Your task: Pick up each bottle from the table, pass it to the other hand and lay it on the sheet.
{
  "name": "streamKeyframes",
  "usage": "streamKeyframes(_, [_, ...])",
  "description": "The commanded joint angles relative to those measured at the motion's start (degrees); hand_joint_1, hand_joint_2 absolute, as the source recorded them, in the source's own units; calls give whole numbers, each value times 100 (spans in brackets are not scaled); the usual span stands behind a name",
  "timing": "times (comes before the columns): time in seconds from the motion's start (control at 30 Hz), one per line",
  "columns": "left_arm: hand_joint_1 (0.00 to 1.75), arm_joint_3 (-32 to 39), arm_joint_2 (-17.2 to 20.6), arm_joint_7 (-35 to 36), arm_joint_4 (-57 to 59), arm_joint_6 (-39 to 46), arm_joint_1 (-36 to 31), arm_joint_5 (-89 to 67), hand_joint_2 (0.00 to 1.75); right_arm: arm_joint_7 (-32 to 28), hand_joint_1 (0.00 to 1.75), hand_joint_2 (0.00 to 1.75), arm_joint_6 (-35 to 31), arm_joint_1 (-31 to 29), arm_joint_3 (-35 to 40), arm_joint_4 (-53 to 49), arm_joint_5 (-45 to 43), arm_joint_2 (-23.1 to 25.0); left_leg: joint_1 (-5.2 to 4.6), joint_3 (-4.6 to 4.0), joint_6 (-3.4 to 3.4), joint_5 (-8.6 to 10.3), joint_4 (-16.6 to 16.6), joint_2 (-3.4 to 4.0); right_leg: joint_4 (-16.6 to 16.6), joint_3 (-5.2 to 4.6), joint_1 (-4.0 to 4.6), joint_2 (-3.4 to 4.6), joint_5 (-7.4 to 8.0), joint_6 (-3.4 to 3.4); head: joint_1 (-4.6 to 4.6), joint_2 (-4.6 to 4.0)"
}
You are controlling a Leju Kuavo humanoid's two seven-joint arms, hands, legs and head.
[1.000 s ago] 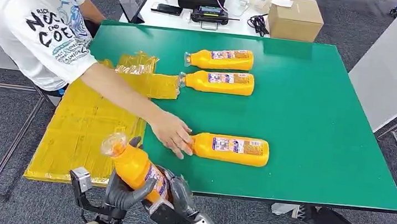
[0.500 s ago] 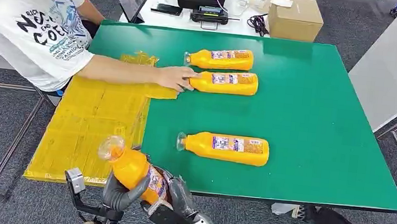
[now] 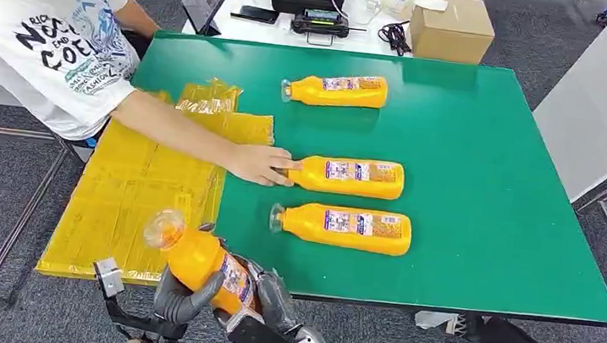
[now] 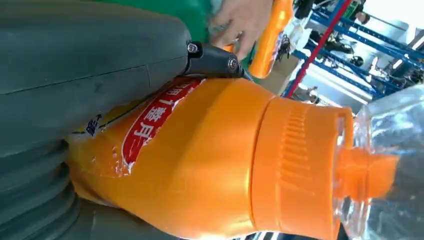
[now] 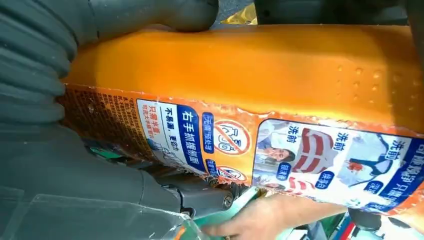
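Orange bottles number four in the head view: three lie on the green table (image 3: 493,200), and the held bottle (image 3: 201,263) is gripped by both the left hand (image 3: 181,295) and the right hand (image 3: 274,300) just off the table's near edge, beside the yellow sheet (image 3: 131,196). A person's hand (image 3: 258,164) touches the middle bottle (image 3: 351,176). Left wrist view: red label (image 4: 157,117) with Chinese characters. Right wrist view: Chinese label (image 5: 310,155) with pictures.

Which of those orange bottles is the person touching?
The middle bottle on the green table; the person's hand is at its cap end. The other two lying there are untouched.
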Motion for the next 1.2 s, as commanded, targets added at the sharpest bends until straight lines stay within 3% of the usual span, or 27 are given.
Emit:
streamKeyframes(0.03, [175, -251, 51, 25, 70, -177, -139, -33, 175, 34, 10, 175, -69, -72, 320, 295, 101, 54, 4, 12, -7, -5, -1, -2, -2, 14, 5, -5, -6, -8, 0, 0])
streamKeyframes(0.07, [175, -230, 50, 4, 21, -125, -124, -79, 175, 67, 0, 175, -90, -48, 279, 221, 83, 45, 9, 25, -11, -13, 1, 1, -3, 28, 10, -3, -11, -13, 0, 0])
streamKeyframes(0.17, [175, -130, 47, -19, -245, 35, -13, -242, 175, 288, 0, 175, -228, 68, 43, -198, -25, -4, 4, 8, -5, -4, 0, -4, -1, 10, 4, -5, -5, -7, 0, 0])
streamKeyframes(0.2, [175, -81, 48, -33, -358, 100, 32, -292, 175, 322, 0, 0, -217, 126, -21, -431, -73, -47, 8, 18, -9, -11, 2, -4, 0, 22, 8, -6, -11, -12, 2, 0])
streamKeyframes(0.5, [175, 792, 175, -194, -1059, 842, -50, -918, 175, 703, 0, 0, 67, 761, -134, -2926, 24, -452, 8, 7, -10, -9, 5, 1, 2, 9, 9, -2, -8, -12, 0, 0])
streamKeyframes(0.57, [175, 907, 181, -114, -1081, 855, -77, -1035, 175, 966, 0, 0, 231, 844, -134, -3167, 188, -461, 11, 13, -11, -12, 5, 3, 2, 16, 13, 0, -10, -14, 0, 0])
streamKeyframes(1.0, [175, 899, 157, -109, -975, 862, -97, -1179, 175, 876, 0, 0, 361, 895, -150, -3281, 140, -455, 9, 25, -11, -12, -1, 3, -5, 28, 10, -1, -10, -15, 0, 0])
streamKeyframes(1.07, [175, 930, 188, -210, -1001, 993, -157, -1334, 175, 825, 0, 0, 388, 926, -103, -3471, 171, -516, 5, 9, -7, -4, -2, -1, -4, 11, 5, -3, -4, -9, 0, 0])
streamKeyframes(1.2, [175, 1184, 339, -490, -1140, 1810, -577, -1942, 175, 418, 0, 0, 888, 1133, -278, -4207, -598, -619, 12, 17, -12, -10, 3, -4, -1, 21, 13, -8, -10, -14, 0, 0])
